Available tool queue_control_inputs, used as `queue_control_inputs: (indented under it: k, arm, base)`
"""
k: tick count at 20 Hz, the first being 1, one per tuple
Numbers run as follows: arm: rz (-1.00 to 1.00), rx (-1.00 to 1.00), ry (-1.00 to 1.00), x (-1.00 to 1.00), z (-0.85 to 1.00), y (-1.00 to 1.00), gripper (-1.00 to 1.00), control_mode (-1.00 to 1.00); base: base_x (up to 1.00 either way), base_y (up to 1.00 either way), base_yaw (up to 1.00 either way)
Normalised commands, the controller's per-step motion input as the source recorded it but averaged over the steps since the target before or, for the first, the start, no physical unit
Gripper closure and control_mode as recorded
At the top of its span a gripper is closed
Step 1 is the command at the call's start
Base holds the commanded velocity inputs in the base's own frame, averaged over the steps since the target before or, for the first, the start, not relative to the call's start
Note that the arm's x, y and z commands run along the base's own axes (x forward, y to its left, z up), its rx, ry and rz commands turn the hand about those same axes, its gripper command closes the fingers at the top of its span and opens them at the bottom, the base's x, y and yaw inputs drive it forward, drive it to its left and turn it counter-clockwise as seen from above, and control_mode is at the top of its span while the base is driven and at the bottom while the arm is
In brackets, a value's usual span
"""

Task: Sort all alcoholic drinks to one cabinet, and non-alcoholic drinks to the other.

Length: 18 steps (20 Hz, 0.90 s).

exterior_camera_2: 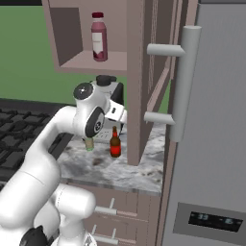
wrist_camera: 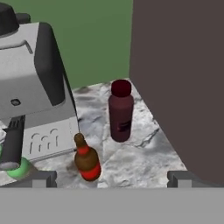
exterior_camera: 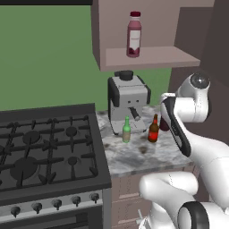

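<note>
Nearest the hand camera stands the amber-brown bottle (wrist_camera: 86,159), upright on the marble tabletop (wrist_camera: 131,162), its red label facing the lens. Both finger tips (wrist_camera: 40,178) of the hand (wrist_camera: 111,179) sit far apart at the lower edge of that view, so the hand is spread wide and grips nothing.

Behind the amber-brown bottle, well apart from it and close to the dark cabinet side panel (wrist_camera: 183,87), the dark maroon bottle (wrist_camera: 120,111) stands upright on the tabletop.

From the left base view, the slim green bottle (exterior_camera: 127,130) stands upright just in front of the espresso machine (exterior_camera: 128,102), with the amber-brown bottle near it to the right. The maroon bottle is mostly hidden behind the arm there.

On the open upper cabinet's shelf (exterior_camera: 152,57), the pink bottle (exterior_camera: 133,35) with white label and dark red cap stands upright near the shelf's middle.

A gas stove (exterior_camera: 47,152) adjoins the tabletop on the left. A refrigerator (exterior_camera_2: 211,144) behind the open cabinet door with a long grey handle stands at the right in the right base view.
</note>
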Motion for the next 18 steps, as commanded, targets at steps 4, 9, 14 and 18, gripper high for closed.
queue_control_inputs:
  k: [4,9,14,18]
  arm:
    - [0.0,0.0,0.04,0.22,-0.11,-0.12,-1.0,-1.0]
    - [0.0,0.0,0.02,0.24,-0.12,-0.13,-1.0,-1.0]
    - [0.0,0.0,0.0,0.26,-0.18,-0.13,-1.0,-1.0]
    - [0.0,0.0,0.0,0.28,-0.2,-0.14,-1.0,-1.0]
  base:
    - [0.0,0.0,0.0]
    - [0.0,0.0,0.0]
    - [0.0,0.0,0.0]
    - [0.0,0.0,0.0]
